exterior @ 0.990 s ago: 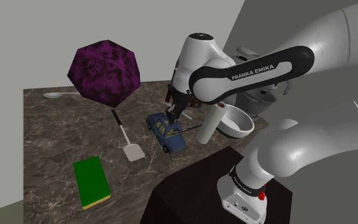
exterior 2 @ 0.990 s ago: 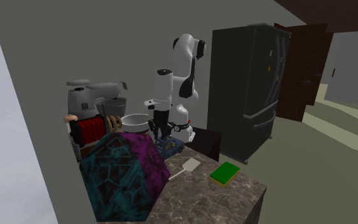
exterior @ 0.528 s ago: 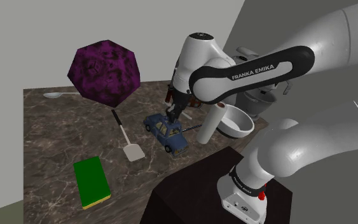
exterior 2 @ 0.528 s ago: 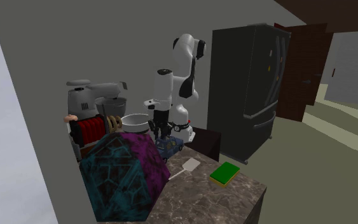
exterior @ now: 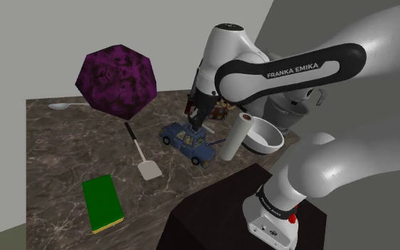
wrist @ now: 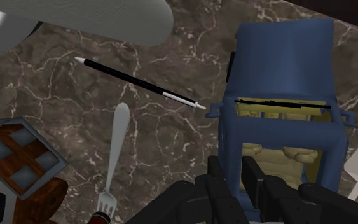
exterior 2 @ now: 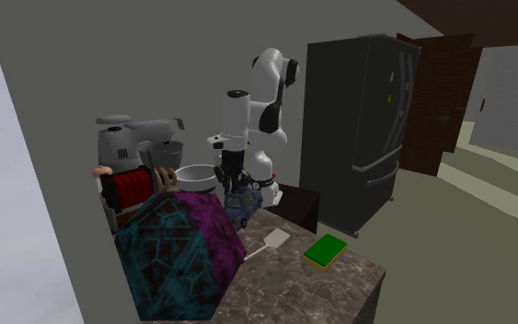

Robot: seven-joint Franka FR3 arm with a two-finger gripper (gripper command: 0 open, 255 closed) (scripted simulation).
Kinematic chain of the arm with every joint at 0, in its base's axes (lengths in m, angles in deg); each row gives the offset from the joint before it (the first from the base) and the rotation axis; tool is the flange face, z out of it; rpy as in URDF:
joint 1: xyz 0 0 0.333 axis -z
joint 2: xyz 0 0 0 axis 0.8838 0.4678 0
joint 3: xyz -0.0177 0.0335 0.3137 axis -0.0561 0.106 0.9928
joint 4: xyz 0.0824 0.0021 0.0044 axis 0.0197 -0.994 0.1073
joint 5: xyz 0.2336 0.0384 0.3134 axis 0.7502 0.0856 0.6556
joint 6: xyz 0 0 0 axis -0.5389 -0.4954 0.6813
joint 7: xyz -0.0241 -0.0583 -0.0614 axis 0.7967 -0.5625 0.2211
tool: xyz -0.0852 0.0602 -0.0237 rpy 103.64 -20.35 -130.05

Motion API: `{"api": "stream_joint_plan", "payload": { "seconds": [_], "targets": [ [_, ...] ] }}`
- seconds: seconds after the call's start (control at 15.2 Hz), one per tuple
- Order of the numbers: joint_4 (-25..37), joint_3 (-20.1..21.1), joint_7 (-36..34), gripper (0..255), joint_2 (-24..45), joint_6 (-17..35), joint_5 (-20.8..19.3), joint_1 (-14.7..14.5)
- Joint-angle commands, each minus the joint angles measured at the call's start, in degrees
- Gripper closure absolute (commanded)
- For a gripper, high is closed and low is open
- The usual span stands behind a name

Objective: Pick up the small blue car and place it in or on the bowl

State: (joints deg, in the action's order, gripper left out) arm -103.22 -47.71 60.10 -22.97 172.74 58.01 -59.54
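The small blue car (exterior: 185,141) is tilted just over the marble counter (exterior: 63,163), in front of the purple polyhedron. My black gripper (exterior: 195,126) comes down on it from above and is shut on it. In the wrist view the fingers (wrist: 217,183) clasp a blue side pillar of the car (wrist: 279,114) by its tan seats. The white bowl (exterior: 266,135) sits to the shoulder view's right of the car, behind an upright white roll (exterior: 234,136). In the second exterior view the car (exterior 2: 244,204) hangs under the gripper (exterior 2: 232,189), next to the bowl (exterior 2: 197,177).
A big purple polyhedron (exterior: 116,80), a spoon (exterior: 63,106), a white spatula (exterior: 143,153) and a green sponge (exterior: 101,202) lie on the counter. A black pen (wrist: 139,83), a fork (wrist: 110,165) and a wooden item (wrist: 18,159) lie by the car. A stand mixer (exterior 2: 132,147) stands behind the bowl.
The fingers have closed further on the car. The arm has risen a little, and the car has come up with it and turned.
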Motion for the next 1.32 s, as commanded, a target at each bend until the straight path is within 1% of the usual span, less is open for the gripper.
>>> {"api": "stream_joint_plan", "payload": {
  "seconds": [0.0, 0.59, 1.25],
  "targets": [
    [0.9, -0.2, 0.2, 255, -1.0, -1.9, 0.1, -0.1],
    [5.9, -1.3, 1.2, 255, -4.2, -10.0, 0.2, -0.3],
    [12.4, -2.2, 2.0, 255, -6.0, -18.2, -0.1, -0.2]
  ]
}}
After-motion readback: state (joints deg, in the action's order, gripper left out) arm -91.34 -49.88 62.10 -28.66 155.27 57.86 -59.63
